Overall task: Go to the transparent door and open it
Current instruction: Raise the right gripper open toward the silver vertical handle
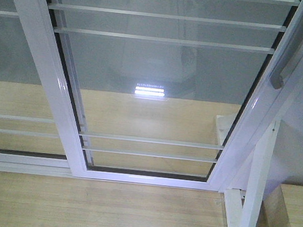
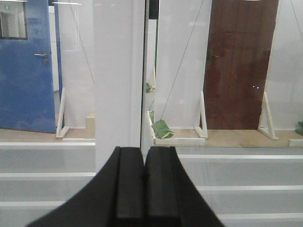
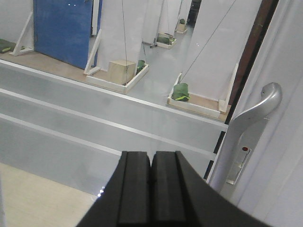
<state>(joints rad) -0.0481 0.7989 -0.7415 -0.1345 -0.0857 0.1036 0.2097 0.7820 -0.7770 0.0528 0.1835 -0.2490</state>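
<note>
Left gripper (image 2: 144,158) fills the bottom of its wrist view. I read it as clenched: the two black pads (image 2: 130,184) press flat against each other with nothing between them. It points level and straight ahead at a white frame upright (image 2: 118,71). I cannot tell whether the tips touch that upright.

Right gripper (image 3: 151,163) is likewise clenched, pads together and gripping nothing. Its wrist view is tilted and looks down across the glass. The gripper aims at the glass left of the grey handle (image 3: 255,111) and stands apart from it. The lock plate (image 3: 239,163) sits on the frame below the handle's curve.

From the front view I locate the transparent door (image 1: 159,93) directly ahead, filling most of the picture, with thin white bars across its upper and lower parts. Its handle shows at the upper right edge, on the right frame member. A second glass panel (image 1: 15,79) stands to the left, overlapping the door's left frame. A wooden floor (image 1: 94,210) lies in front of the bottom rail.

In the left wrist view I see a blue door (image 2: 26,71) at left, a brown door (image 2: 239,61) at right and a green bag (image 2: 163,128) on the floor between them.
</note>
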